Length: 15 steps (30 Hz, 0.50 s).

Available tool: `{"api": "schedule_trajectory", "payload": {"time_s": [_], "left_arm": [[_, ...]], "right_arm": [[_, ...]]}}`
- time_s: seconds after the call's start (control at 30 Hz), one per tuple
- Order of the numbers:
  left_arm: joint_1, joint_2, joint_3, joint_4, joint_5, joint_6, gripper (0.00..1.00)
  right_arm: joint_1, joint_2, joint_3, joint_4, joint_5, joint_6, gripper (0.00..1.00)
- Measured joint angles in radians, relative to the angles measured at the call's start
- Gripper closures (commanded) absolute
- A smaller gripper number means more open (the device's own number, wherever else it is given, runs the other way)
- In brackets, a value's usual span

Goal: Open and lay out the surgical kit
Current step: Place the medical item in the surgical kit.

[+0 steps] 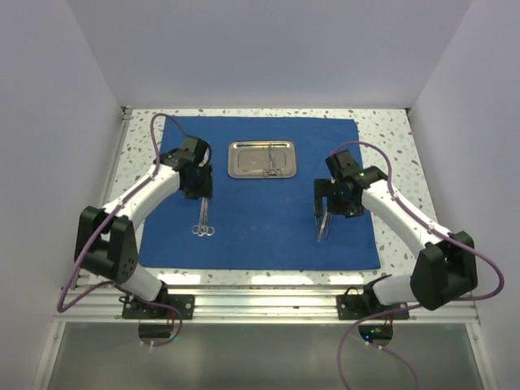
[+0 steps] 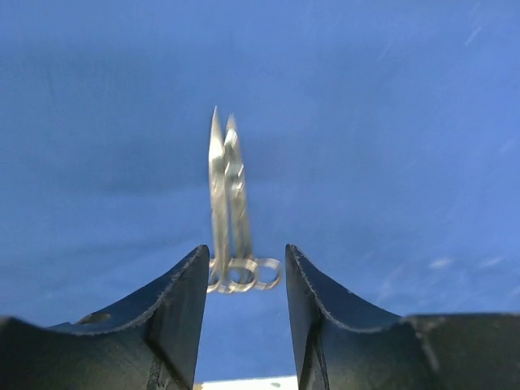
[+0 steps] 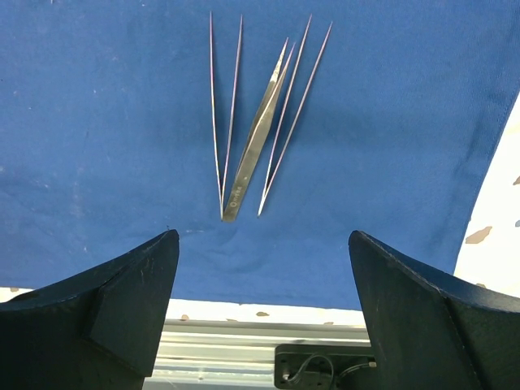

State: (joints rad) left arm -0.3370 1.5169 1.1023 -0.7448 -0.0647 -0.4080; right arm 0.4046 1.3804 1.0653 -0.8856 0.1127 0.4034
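The royal-blue cloth [image 1: 268, 231] lies spread flat on the table. The steel tray [image 1: 240, 169] sits at its far middle with a thin silver instrument [image 1: 272, 160] in it. Two ring-handled silver instruments [image 1: 204, 221] lie side by side on the cloth's left part, and they also show in the left wrist view [image 2: 226, 195]. My left gripper [image 1: 202, 195] [image 2: 246, 253] is open and empty just above them. Three tweezers [image 1: 322, 225] [image 3: 258, 130] lie close together on the right part. My right gripper [image 1: 326, 208] [image 3: 264, 236] is wide open and empty above them.
The speckled white tabletop [image 1: 390, 138] rims the cloth. White walls [image 1: 57, 122] close in the left, right and back. A metal rail [image 1: 260, 301] and the arm bases run along the near edge, and the rail also shows in the right wrist view [image 3: 244, 341].
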Motion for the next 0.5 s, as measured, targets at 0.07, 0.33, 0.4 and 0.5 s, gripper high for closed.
{"api": "schedule_trajectory", "payload": {"time_s": [0.07, 0.33, 0.4, 0.5], "left_arm": [[-0.001, 0.06, 0.09, -0.005, -0.003, 0.0, 0.53], [-0.032, 0.403, 0.505, -0.024, -0.017, -0.002, 0.55], [-0.055, 0.526, 0.656, -0.041, -0.018, -0.003, 0.55], [-0.093, 0.71, 0.883, -0.044, -0.011, -0.011, 0.55]], "right_arm": [[0.0, -0.005, -0.002, 0.0, 0.0, 0.0, 0.11], [0.0, -0.074, -0.026, -0.005, 0.002, 0.001, 0.11], [0.0, -0.085, -0.027, -0.009, 0.002, 0.003, 0.11], [0.0, -0.095, -0.027, -0.014, 0.005, 0.003, 0.11]]}}
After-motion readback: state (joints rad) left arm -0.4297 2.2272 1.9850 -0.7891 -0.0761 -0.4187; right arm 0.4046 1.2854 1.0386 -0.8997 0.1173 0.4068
